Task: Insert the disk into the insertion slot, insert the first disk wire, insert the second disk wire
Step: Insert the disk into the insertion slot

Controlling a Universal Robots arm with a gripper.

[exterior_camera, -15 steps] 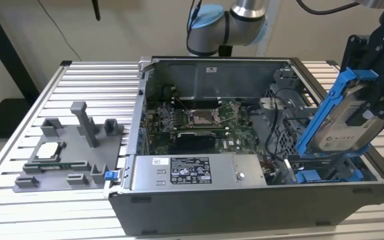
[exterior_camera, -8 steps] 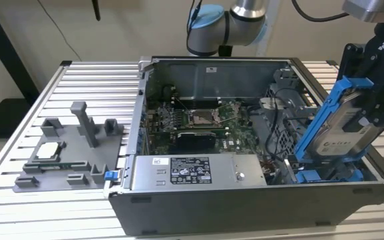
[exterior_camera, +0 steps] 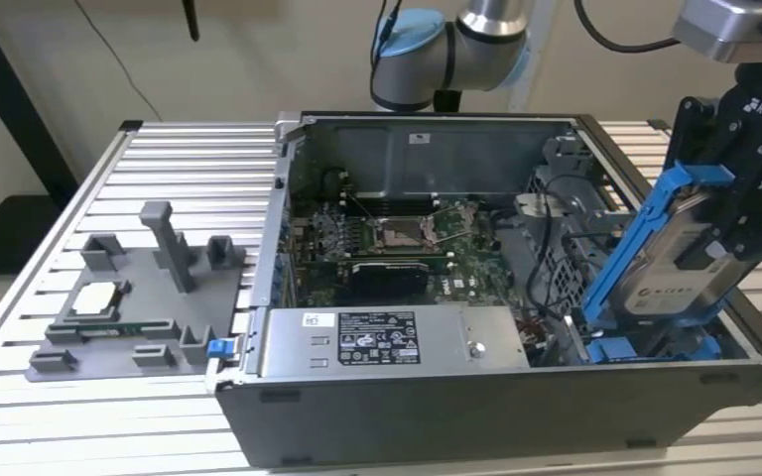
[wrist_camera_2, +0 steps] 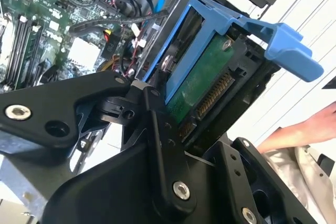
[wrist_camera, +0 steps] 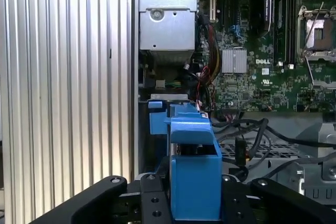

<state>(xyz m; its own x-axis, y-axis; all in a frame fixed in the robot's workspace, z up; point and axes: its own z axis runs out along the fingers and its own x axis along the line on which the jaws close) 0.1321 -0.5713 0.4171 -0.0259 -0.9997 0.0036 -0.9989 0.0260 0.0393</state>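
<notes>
Bright, even light, table [wrist_camera_2: 311, 9] blown out white behind the disk [wrist_camera_2: 203, 86], soft shadow inside the case [exterior_camera: 487, 409]

Robotics assembly laboratory. An industrial robot arm [exterior_camera: 467, 45] stands behind a desk [exterior_camera: 170, 159] of slatted aluminium profile. On the desk lie an opened computer case [exterior_camera: 487, 416] with its motherboard [exterior_camera: 334, 238] exposed, and a grey fixture plate [exterior_camera: 156, 307] of part holders. The arm holds the disk [exterior_camera: 679, 263] over the open case.
</notes>
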